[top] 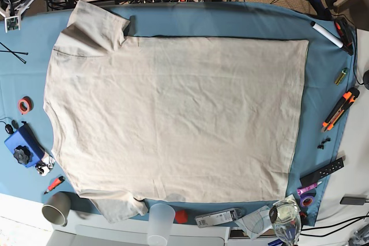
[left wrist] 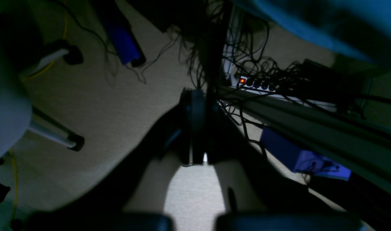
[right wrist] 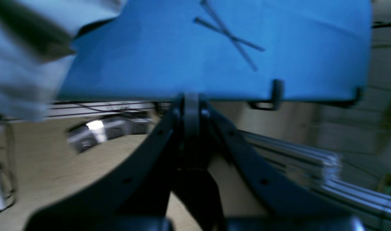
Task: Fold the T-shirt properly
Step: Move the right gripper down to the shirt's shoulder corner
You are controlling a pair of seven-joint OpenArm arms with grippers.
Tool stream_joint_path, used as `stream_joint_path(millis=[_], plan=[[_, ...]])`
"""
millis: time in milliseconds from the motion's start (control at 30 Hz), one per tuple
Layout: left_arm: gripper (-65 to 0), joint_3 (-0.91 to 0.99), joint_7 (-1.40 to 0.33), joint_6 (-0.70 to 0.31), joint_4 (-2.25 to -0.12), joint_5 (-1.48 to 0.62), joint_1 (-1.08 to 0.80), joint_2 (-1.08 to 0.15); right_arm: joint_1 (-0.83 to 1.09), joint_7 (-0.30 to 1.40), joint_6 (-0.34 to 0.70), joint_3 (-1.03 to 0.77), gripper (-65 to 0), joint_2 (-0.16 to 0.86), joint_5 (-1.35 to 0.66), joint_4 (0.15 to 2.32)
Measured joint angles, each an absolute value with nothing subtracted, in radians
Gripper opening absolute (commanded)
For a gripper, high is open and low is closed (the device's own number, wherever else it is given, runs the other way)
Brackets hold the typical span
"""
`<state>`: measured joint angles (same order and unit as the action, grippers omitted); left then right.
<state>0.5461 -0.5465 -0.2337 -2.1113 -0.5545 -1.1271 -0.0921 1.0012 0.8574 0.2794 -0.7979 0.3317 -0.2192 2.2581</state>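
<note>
Lying flat across the frame's middle, the T-shirt [top: 173, 119] covers the blue tablecloth [top: 230, 21]. Left gripper [left wrist: 195, 128] and right gripper [right wrist: 190, 128] both have jaws pressed together, holding nothing.

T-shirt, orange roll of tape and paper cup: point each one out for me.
T-shirt [top: 173, 119], base view, middle of its body.
Orange roll of tape [top: 24, 105], base view, its ring.
Paper cup [top: 56, 208], base view, its side.
</note>
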Motion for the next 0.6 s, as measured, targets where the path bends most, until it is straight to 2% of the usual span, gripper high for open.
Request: stream_joint_path(millis=[100, 133, 233, 300, 467, 600], plan=[[-65.0, 0.546, -0.546, -0.234, -2.111, -0.554, -1.127, -0.092, 0.986, 0.860, 0.278, -0.798, -65.0, 0.332, -0.191, 2.258], [-65.0, 0.546, -0.546, -0.234, -2.111, -0.554, -1.127, -0.092, 0.986, 0.860, 0.278, -0.798, -62.3, 0.332, -0.191, 2.258], [-65.0, 0.546, -0.546, -0.234, -2.111, -0.554, -1.127, -0.092, 0.986, 0.867, 0.241, -0.798, -46.5, 0.331, -0.195, 2.258], [-65.0, 0.546, -0.546, -0.234, -2.111, -0.554, -1.127, -0.092, 0.986, 0.867, 0.188, -0.798, -39.4, 0.332, -0.190, 2.258], [-65.0, 0.546, -0.546, -0.234, -2.111, -0.554, -1.127, -0.092, 0.986, 0.883, 0.179, -0.798, -38.5, 0.332, -0.169, 2.258], [-65.0, 0.546, -0.546, -0.234, -2.111, -0.554, -1.127, -0.093, 0.980, 0.882, 0.192, -0.798, -38.6, 0.331, -0.292, 2.258]])
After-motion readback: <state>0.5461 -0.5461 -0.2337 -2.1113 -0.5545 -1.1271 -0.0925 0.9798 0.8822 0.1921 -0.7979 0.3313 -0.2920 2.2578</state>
